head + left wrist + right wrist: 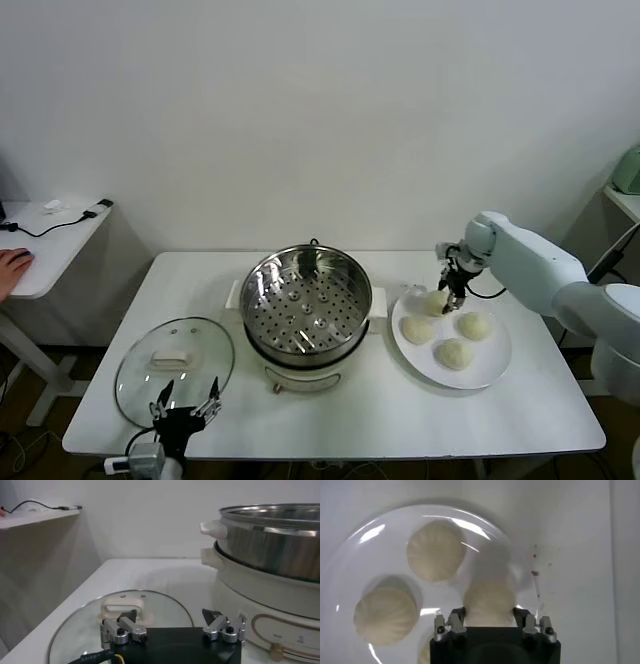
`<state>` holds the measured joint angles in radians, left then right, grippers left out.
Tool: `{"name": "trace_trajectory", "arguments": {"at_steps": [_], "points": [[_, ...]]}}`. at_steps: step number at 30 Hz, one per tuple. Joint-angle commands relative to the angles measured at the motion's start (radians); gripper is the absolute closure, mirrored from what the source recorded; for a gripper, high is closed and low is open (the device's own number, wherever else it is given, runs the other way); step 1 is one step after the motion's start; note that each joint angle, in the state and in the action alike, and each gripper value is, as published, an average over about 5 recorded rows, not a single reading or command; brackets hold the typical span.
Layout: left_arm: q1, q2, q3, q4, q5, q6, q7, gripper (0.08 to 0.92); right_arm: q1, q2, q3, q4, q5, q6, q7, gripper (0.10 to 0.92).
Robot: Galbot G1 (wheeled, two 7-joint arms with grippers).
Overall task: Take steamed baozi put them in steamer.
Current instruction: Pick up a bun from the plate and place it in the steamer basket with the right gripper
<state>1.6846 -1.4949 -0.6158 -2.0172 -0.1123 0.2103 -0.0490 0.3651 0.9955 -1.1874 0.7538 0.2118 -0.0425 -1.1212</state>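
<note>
right gripper [489, 622] is just above the white plate [490, 370], fingers [455, 617] pressed on both sides of one baozi [489, 600], grasping it. three more baozi sit on the plate. steamer [305, 300] mid-table, tray bare. left gripper [172, 630] fully spread over the glass lid [130, 375], touching nothing.

Surface [360, 420] carries steamer [305, 300] at centre, glass lid [175, 365] at its left-front, plate [490, 372] at its right holding three baozi [453, 352].
</note>
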Motion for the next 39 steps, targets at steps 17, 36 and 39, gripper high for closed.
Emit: {"name": "trace_trajectory", "arguments": {"at_steps": [17,36,39], "points": [[0.035,0.001,0.015,-0.046,0.013,-0.009,-0.008,0.177,0.555,0.3,-0.32,0.559,0.207,0.454,-0.075,0.372],[0.053,-0.004,0.027,-0.053,0.019,-0.012,-0.011,0.177,0.121,0.401,-0.177,0.112,-0.343,0.665,0.143,0.372],[0.052,-0.005,0.028,-0.052,0.019,-0.012,-0.013,0.177,0.094,0.42,-0.154,0.053,-0.364,0.678,0.167,0.372]]}}
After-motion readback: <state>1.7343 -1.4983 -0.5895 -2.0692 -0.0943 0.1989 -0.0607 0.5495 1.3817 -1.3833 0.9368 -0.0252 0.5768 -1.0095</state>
